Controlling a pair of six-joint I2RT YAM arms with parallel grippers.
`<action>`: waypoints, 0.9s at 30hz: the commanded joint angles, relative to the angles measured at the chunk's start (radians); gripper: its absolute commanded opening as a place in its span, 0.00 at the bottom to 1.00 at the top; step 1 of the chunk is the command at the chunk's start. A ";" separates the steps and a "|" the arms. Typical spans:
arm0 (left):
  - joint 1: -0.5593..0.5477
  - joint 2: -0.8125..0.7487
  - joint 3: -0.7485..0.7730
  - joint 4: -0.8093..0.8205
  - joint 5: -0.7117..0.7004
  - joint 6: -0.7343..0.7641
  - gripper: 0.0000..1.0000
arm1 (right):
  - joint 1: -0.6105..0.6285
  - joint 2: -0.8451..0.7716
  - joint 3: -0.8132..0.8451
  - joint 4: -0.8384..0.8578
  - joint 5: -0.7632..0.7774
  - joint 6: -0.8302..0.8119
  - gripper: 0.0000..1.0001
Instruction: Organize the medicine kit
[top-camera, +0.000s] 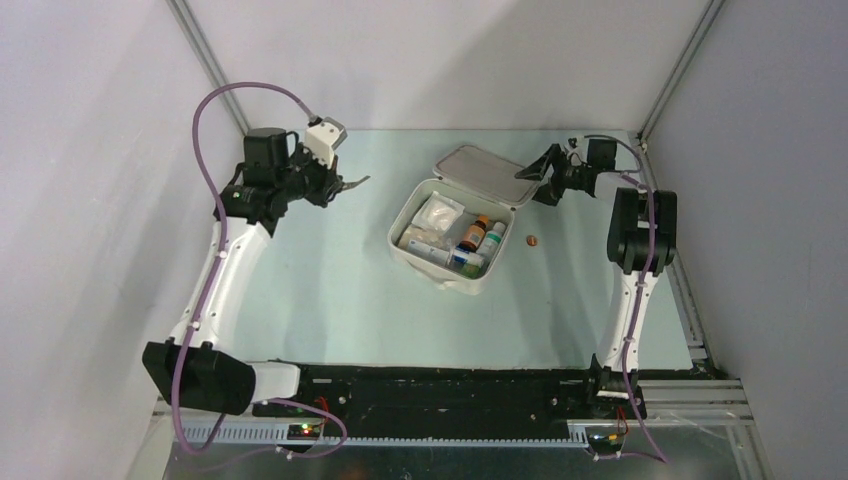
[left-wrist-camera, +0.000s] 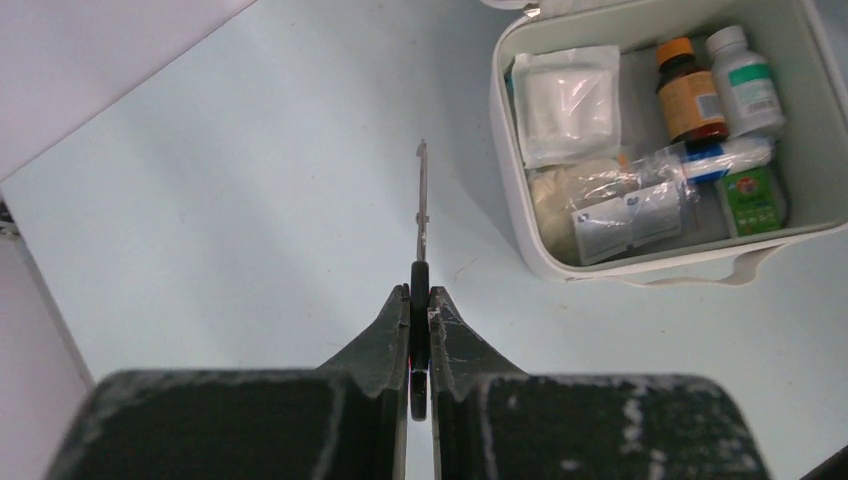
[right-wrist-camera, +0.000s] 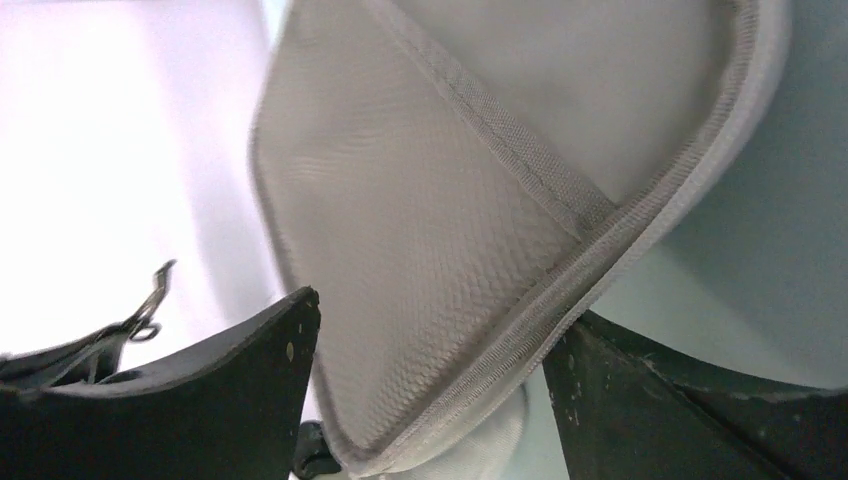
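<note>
A: Status on the kit? How far along, approx?
B: Over halfway imo. From the left: left gripper (left-wrist-camera: 420, 296) is clamped on a thin metal tool (left-wrist-camera: 421, 200). It's edge-on to the left wrist cam, so can't tell if scissors or tweezers. It hangs over the table (top-camera: 300, 290), well left of the medicine kit (top-camera: 402, 240), so not packed yet
A: Where's the kit itself?
B: Mid-table, btw the two arms, lid (top-camera: 478, 170) hinged back toward the far right
A: Contents, L to R?
B: White gauze packet (left-wrist-camera: 565, 100) w/ a clear-wrapped roll (left-wrist-camera: 600, 200) next to it. Then amber bottle (left-wrist-camera: 690, 95) w/ orange cap and white bottle (left-wrist-camera: 748, 80) right beside it. A blue-white pack (left-wrist-camera: 725, 155) and a green box (left-wrist-camera: 755, 195) sit by those
A: Anything outside?
B: Small brown round thing (top-camera: 533, 240) on the table just right of the kit, too small to ID
A: Right side?
B: Right gripper (right-wrist-camera: 435, 320) has jaws apart, straddling the lid's rim, not pinching it afaict. Left to do, I'd guess: tool in, maybe the brown bit, lid down, zip
</note>
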 joint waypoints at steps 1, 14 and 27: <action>0.008 0.013 0.072 -0.019 -0.029 0.050 0.00 | 0.001 -0.022 0.041 0.353 -0.286 0.100 0.78; -0.004 0.267 0.421 0.027 0.161 -0.114 0.00 | 0.078 -0.217 -0.063 0.133 -0.341 -0.295 0.28; -0.167 0.387 0.603 0.049 0.420 0.067 0.00 | 0.232 -0.464 -0.154 -0.385 -0.181 -1.027 0.06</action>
